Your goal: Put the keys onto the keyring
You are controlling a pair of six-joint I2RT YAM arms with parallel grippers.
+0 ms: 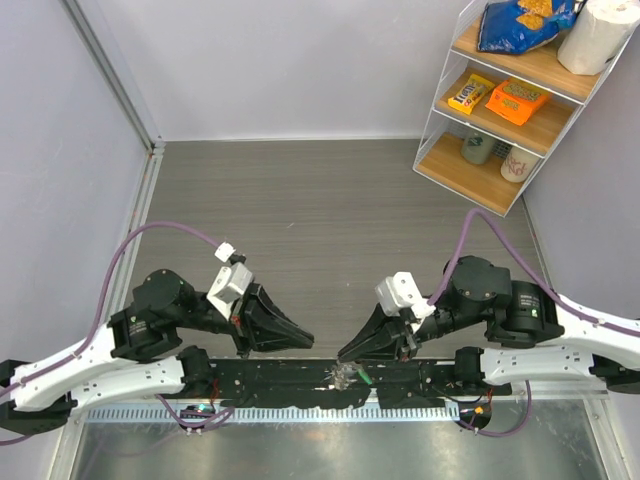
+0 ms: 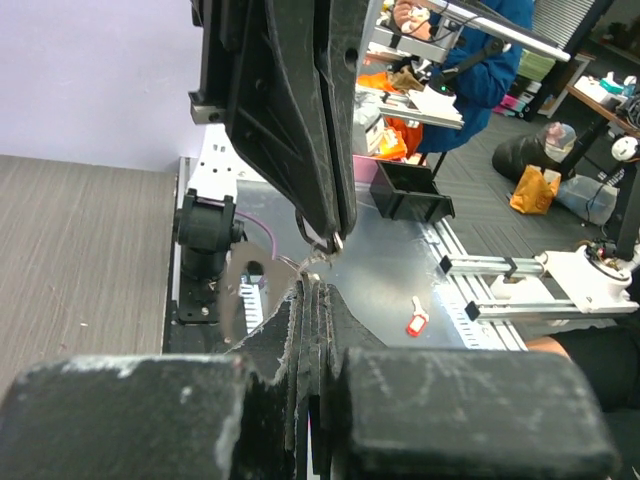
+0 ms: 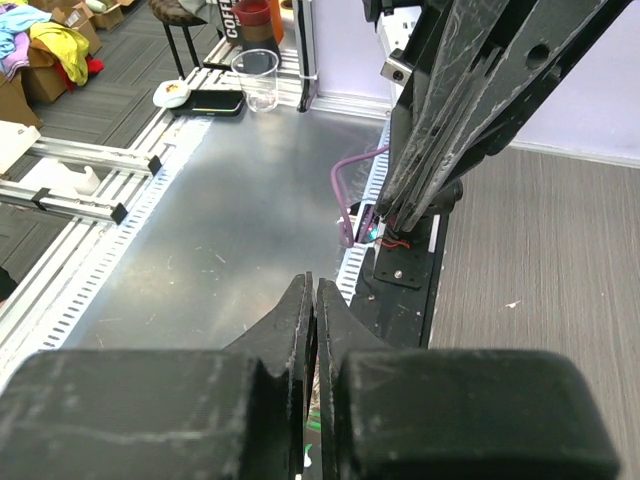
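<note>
Status: mid-task, and I can't confirm any key is threaded yet. Left fingers (image 2: 312,300) are fully closed and so are right fingers (image 2: 328,225). The two sets are nearly tip to tip above the black base plate (image 1: 270,375) at the near edge of the grey wood-grain counter (image 1: 330,220). The thin silvery-grey metal keyring loop (image 2: 318,241) sits right at the right tips and looks pinched there. A sliver of bright metal runs from it down toward the left tips, but I can't tell whether that's a key blade or ring wire. From the top view the small silvery metal keys (image 1: 343,374) bunch just under the two tips, with a green head sticking out to one side. It's too small to tell whether they're on the loop or just clustered with it. A small red-and-white piece (image 2: 417,320) lies on the bare metal sheet (image 2: 400,270) beyond the counter edge; I can't tell what it is. My read: only the right side has a hold, but both are lined up for threading, and feeding each key onto the loop is what's left.
</note>
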